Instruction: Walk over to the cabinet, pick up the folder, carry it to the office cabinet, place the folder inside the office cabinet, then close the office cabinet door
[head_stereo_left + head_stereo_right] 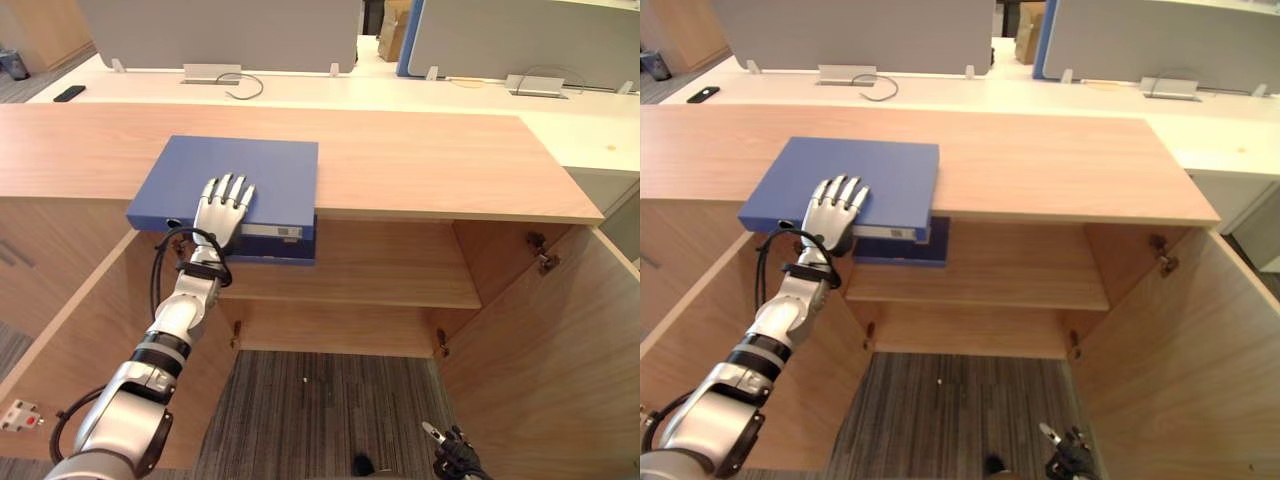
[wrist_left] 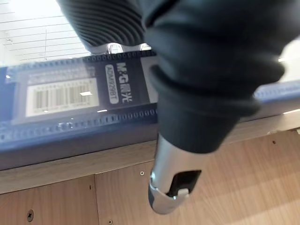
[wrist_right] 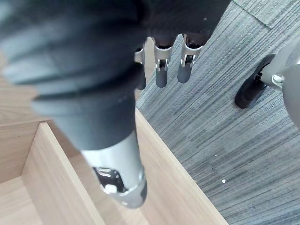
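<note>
Folder: the blue folder [image 1: 270, 175] lies flat on the wooden cabinet top [image 1: 430, 165]. Its near edge overhangs the front lip, above the open compartment.
Left hand: your left hand [image 1: 222, 208] rests on the folder's cover with its fingers laid out straight. Its thumb [image 2: 171, 183] hangs below the spine label [image 2: 61, 93] and clasps nothing that you can see.
Right hand: your right hand [image 1: 452, 455] hangs low over the carpet [image 1: 330, 400], fingers [image 3: 161, 77] relaxed and empty.
Doors: the left door [image 1: 70, 330] and the right door [image 1: 560, 330] both stand open, and the inner shelf [image 1: 380, 275] holds another blue folder.
Done, as judged: you have walked up to the cabinet and touched the folder.
Left, as judged: you have no grip or lift yet. The carry, the placing inside and the door closing all remain.
Hidden: the underside of the overhanging edge is out of sight, so you cannot tell whether the thumb touches it.
Cut off: the right hand sits at the frame's lower margin, and the lower compartment is partly hidden behind the shelf.
Unclear: whether this open cabinet is the source or the destination.
</note>
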`<state>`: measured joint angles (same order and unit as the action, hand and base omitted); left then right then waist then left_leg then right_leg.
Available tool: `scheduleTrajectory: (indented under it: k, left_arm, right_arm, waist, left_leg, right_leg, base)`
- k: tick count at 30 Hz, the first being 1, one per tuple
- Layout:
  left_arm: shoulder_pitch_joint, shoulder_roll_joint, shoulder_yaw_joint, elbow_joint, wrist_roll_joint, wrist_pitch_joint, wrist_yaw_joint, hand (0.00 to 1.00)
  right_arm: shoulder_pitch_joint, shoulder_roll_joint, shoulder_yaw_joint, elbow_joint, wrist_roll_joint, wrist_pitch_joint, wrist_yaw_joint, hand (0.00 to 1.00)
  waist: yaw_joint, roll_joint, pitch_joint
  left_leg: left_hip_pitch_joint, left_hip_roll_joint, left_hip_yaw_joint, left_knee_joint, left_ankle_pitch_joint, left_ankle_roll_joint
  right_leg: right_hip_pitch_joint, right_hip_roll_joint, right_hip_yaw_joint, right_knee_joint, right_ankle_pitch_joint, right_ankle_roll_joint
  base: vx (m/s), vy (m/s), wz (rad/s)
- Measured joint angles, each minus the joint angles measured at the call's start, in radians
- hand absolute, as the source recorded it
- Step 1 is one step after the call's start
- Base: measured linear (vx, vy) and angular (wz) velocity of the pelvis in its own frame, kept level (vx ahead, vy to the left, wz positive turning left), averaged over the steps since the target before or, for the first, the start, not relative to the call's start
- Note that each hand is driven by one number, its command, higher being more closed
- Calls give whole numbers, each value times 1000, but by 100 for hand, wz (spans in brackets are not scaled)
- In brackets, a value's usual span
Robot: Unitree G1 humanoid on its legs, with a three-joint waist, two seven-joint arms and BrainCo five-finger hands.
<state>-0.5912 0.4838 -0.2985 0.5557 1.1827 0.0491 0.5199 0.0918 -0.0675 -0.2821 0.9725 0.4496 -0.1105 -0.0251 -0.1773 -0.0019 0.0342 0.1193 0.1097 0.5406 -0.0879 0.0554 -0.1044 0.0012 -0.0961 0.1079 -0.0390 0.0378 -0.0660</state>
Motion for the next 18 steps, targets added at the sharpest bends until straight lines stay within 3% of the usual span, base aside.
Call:
scheduleTrajectory:
  k: [3, 4, 7, 12, 18]
  left_arm:
    - [-8, 0, 0, 17, -4, 7, 3, 0]
    - [-8, 0, 0, 20, -5, 9, 4, 100]
    - [-16, 0, 0, 26, -8, 27, 21, 100]
    - [-49, -1, 1, 41, -28, 42, 63, 100]
    - [-97, -12, 1, 44, -47, 42, 78, 100]
  right_arm:
    - [-3, 0, 1, 0, 0, 0, -2, 0]
    - [-3, 0, 1, -1, 0, 0, -2, 0]
    - [-5, 0, 5, -6, 0, 0, -7, 0]
    - [-8, 1, 10, -7, 0, 0, -15, 0]
    - [-12, 1, 10, -7, 0, -1, -21, 0]
  waist:
    - [0, 1, 12]
    - [0, 2, 12]
    - [0, 4, 17]
    - [3, 5, 26]
    - [2, 4, 26]
  left_leg:
    - [1, 1, 0, 0, -1, 0]
    - [1, 1, 1, 0, -1, 0]
    - [1, 1, 2, -2, -1, 0]
    - [5, -3, 1, -5, 6, -2]
    - [6, 1, 1, -5, 7, -3]
  right_leg:
    - [-10, 1, -7, 13, 0, 1]
    - [-12, 1, -9, 15, 0, 2]
    - [-19, 1, -15, 25, -1, 14]
    - [-37, -7, -20, 52, -29, 95]
    - [-35, -3, -20, 50, -27, 99]
  base:
    - [-84, -23, -6]
    - [-91, -33, -6]
    - [-94, -35, -6]
    - [-94, -57, -3]
    - [-15, -22, -1]
